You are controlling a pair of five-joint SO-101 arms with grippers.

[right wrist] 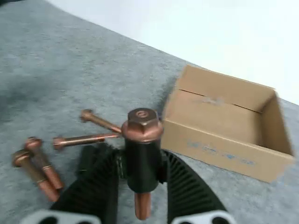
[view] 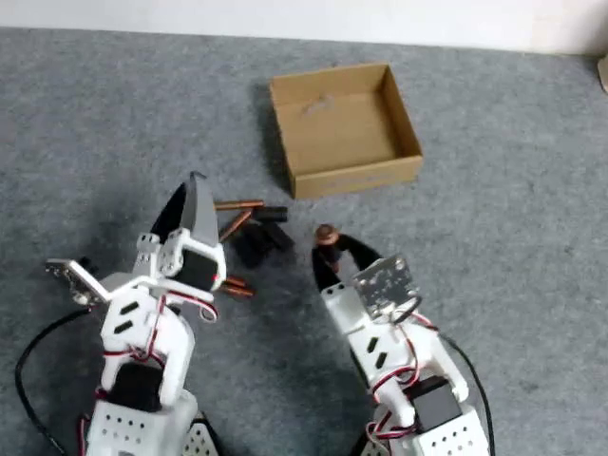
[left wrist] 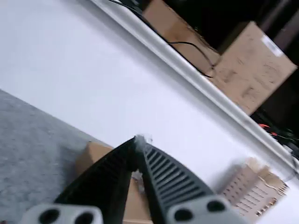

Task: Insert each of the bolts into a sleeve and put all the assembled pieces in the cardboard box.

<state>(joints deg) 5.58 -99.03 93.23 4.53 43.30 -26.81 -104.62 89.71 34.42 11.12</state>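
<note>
I am clamping my right claw [view: 338, 256] around a black sleeve [right wrist: 142, 161] with a copper bolt [right wrist: 142, 126] seated through it: one piece is assembled. Just ahead, the cardboard box [right wrist: 219, 149] is sitting empty. Four loose bolts [right wrist: 39, 170] are waiting alongside. My left claw [left wrist: 139, 144] is hanging pinched together, carrying nothing.

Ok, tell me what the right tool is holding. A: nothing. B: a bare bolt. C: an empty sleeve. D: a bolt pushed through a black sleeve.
D: the right tool grips a black sleeve with a copper bolt through it, head above and tip poking out below.
</note>
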